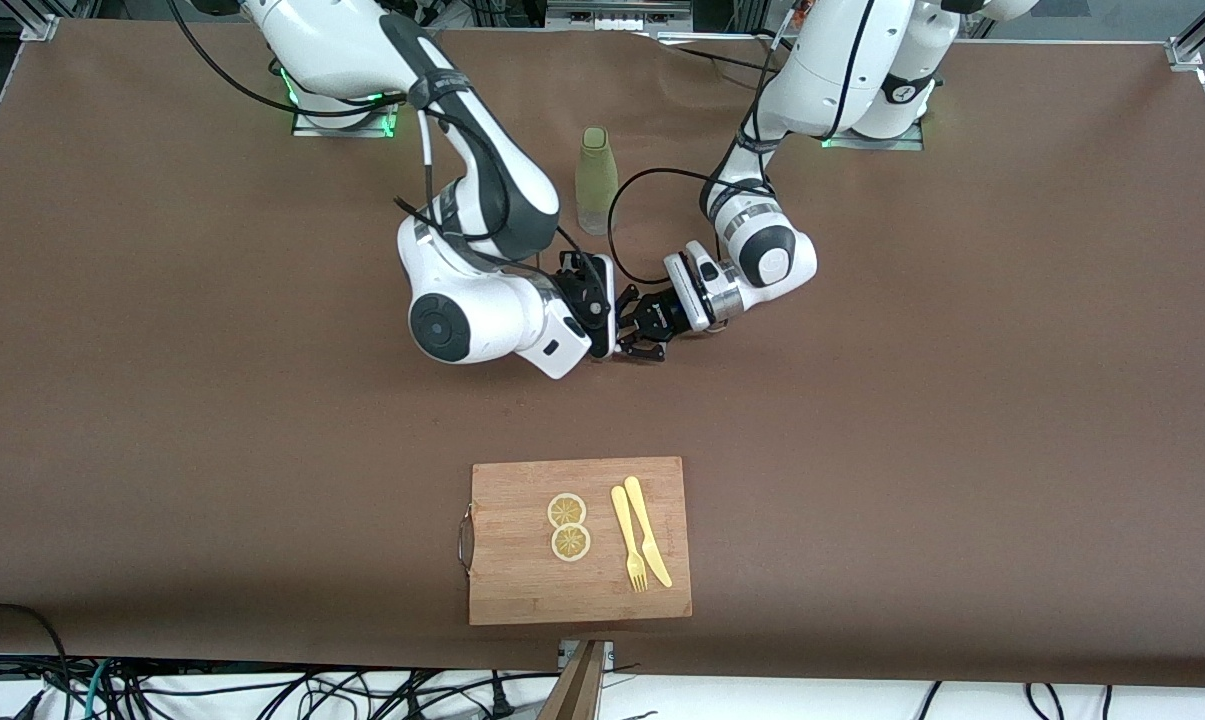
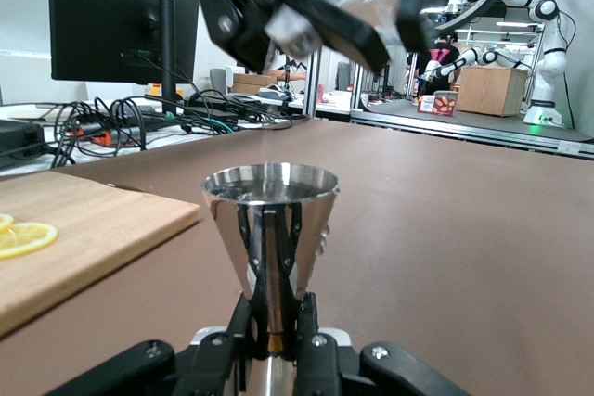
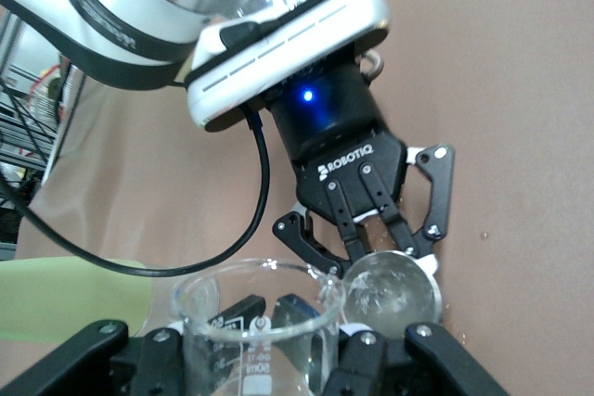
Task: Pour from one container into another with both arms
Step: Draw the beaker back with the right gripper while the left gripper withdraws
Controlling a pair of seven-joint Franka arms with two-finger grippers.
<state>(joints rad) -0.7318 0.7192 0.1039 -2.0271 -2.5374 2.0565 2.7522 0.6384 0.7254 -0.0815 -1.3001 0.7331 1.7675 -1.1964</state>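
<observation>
Over mid-table, the left gripper (image 3: 394,257) is clamping a shiny metal cone-shaped cup (image 2: 269,229), while the right gripper (image 3: 269,340) is gripping a clear glass beaker (image 3: 260,326) tilted above the cup's rim. In the front view both vessels are largely hidden among the fingers, and any liquid stream is hard to make out, perhaps a faint trickle.

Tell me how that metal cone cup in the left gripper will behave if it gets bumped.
The metal cup flares wide above a narrow waist, so it probably tips easily. Its polished wall looks slippery, and the left gripper pinches only its narrow waist. Liquid inside would likely spill, with the glass beaker pouring above it.
</observation>
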